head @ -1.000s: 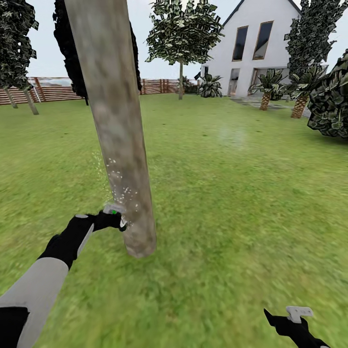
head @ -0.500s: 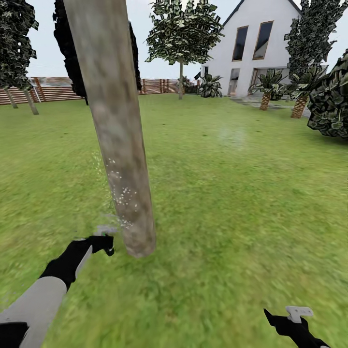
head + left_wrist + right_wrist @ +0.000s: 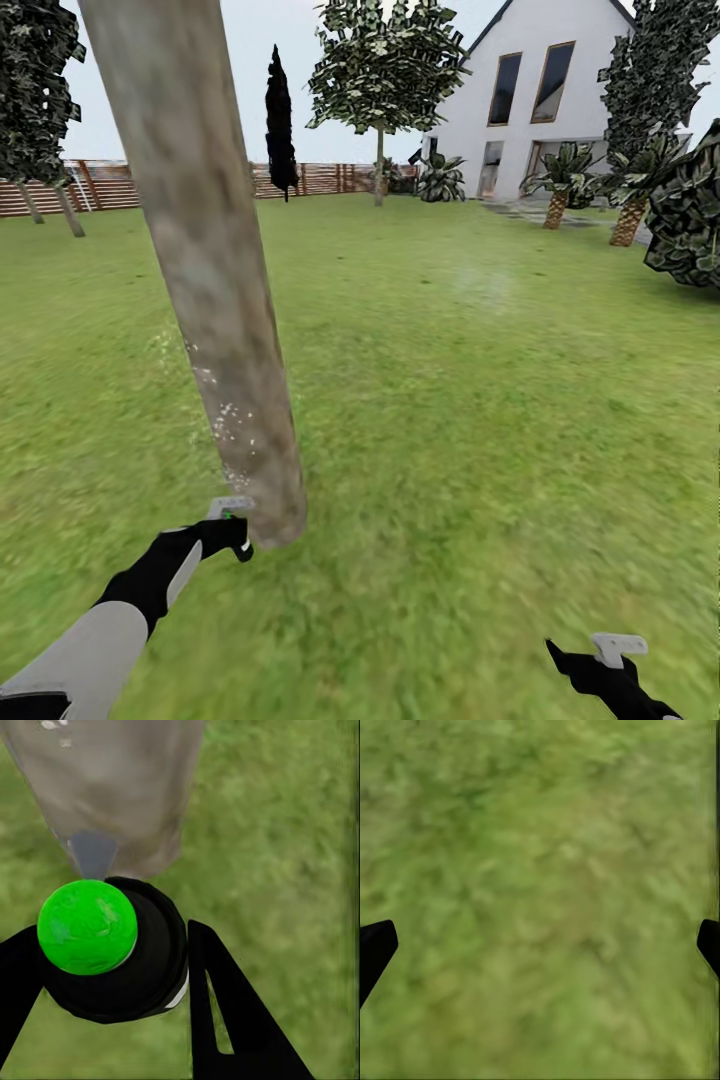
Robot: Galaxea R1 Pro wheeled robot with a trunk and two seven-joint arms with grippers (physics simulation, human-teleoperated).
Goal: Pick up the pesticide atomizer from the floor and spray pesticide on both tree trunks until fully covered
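A thick, leaning, mottled grey-beige tree trunk (image 3: 215, 300) rises from the lawn in the left half of the head view. White spray specks (image 3: 228, 412) dot its lower part. My left gripper (image 3: 232, 535) is right beside the trunk's base, shut on the pesticide atomizer (image 3: 231, 510). In the left wrist view the atomizer (image 3: 142, 967) is a round black bottle with a bright green top, clamped between the black fingers (image 3: 225, 1012) and facing the trunk (image 3: 112, 787). My right gripper (image 3: 605, 665) hangs low over grass, open with nothing in it (image 3: 540, 945).
Green lawn surrounds the trunk. A brown slat fence (image 3: 110, 185) runs along the back, with thinner leaning trunks (image 3: 68, 212) at far left. A white house (image 3: 540, 100), palms (image 3: 555, 185) and a dark bush (image 3: 690, 210) stand at the back right.
My left gripper has gone down along the trunk with the atomizer, from higher up to its base. The camera has shifted, so the trunk now sits further left.
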